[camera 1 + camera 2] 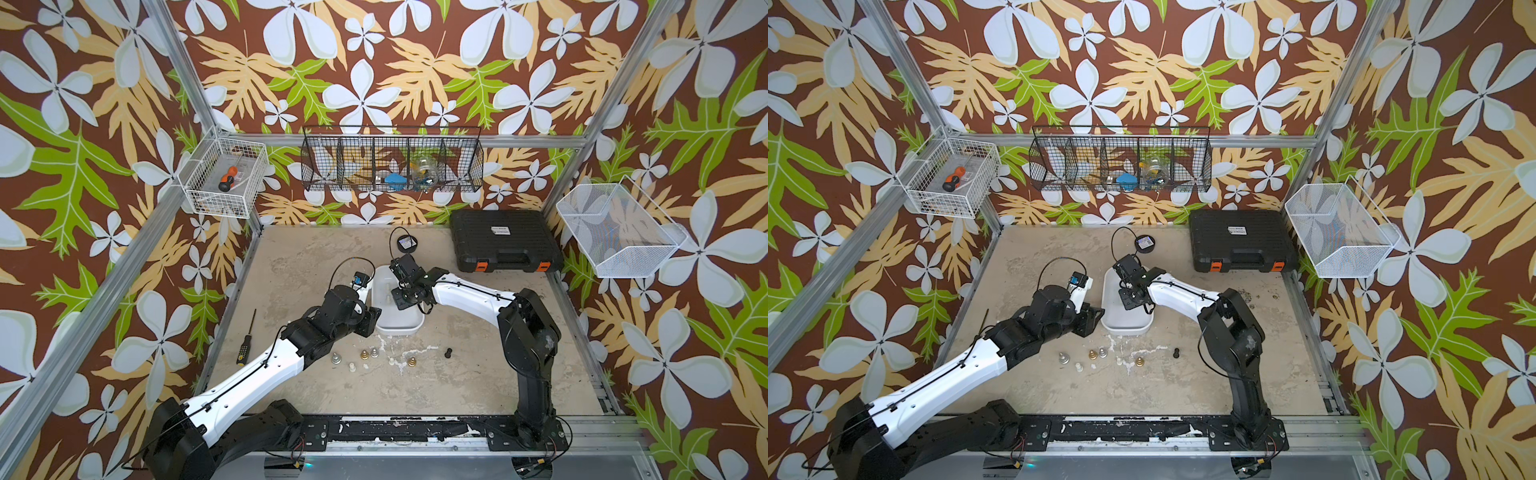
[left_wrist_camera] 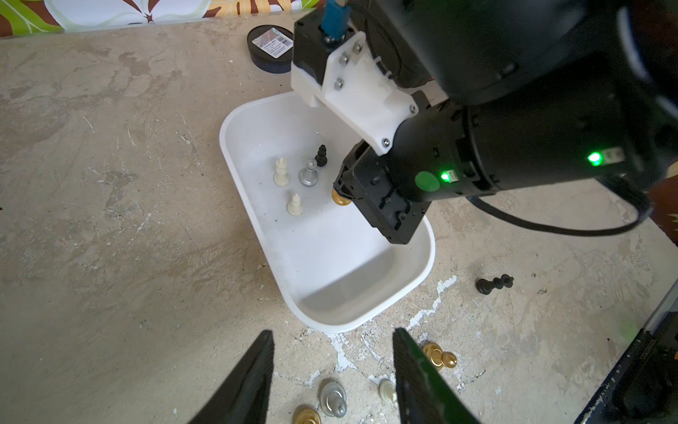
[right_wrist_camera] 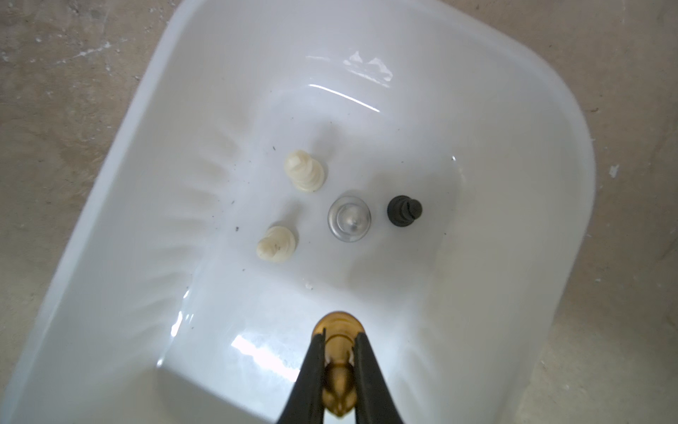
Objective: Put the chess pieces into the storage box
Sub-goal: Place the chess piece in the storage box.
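Notes right gripper clenched on a gold piece, base downward, over the inside of the box; cannot tell whether the base touches the floor. Places box at the middle of the table, long sides running front to back. Counts four more inside, upright and close together without touching: two cream pieces, one silver piece, one black piece. Notes left gripper released, fingers apart with nothing between them, above the table just beside the box's front left corner. Counts seven loose pieces in a row between box and front edge in both top views: silver, cream, gold, silver, cream, gold, and black on its side at the right end. Records puck near the back edge, case in the back right corner.
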Robot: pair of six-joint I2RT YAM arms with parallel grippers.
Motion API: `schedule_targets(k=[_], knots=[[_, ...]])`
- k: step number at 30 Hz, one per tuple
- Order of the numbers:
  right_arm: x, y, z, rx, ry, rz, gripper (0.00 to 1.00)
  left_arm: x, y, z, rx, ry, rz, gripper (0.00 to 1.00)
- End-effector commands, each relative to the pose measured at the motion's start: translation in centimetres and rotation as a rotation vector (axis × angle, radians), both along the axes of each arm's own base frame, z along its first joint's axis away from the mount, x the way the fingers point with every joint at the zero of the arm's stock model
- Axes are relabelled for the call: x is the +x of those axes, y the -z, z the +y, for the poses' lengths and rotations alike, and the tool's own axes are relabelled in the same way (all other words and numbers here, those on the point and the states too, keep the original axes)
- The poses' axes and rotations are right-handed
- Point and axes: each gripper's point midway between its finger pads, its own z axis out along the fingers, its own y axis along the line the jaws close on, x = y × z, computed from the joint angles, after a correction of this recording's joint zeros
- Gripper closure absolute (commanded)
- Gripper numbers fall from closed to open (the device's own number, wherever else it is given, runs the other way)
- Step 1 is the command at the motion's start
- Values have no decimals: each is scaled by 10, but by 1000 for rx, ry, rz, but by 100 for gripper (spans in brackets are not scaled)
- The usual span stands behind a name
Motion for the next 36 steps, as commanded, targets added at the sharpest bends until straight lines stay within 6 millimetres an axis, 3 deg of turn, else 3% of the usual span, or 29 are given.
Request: schedule_targets(k=[1, 12, 36], knots=[[6, 6, -2, -25, 16, -12, 87, 0, -2, -2, -5, 7, -5, 46], [12, 22, -7, -13, 43, -10, 85, 0, 0, -3, -7, 15, 3, 45], [25, 26, -5, 7, 53, -37, 81, 0, 5, -4, 4, 21, 17, 45]])
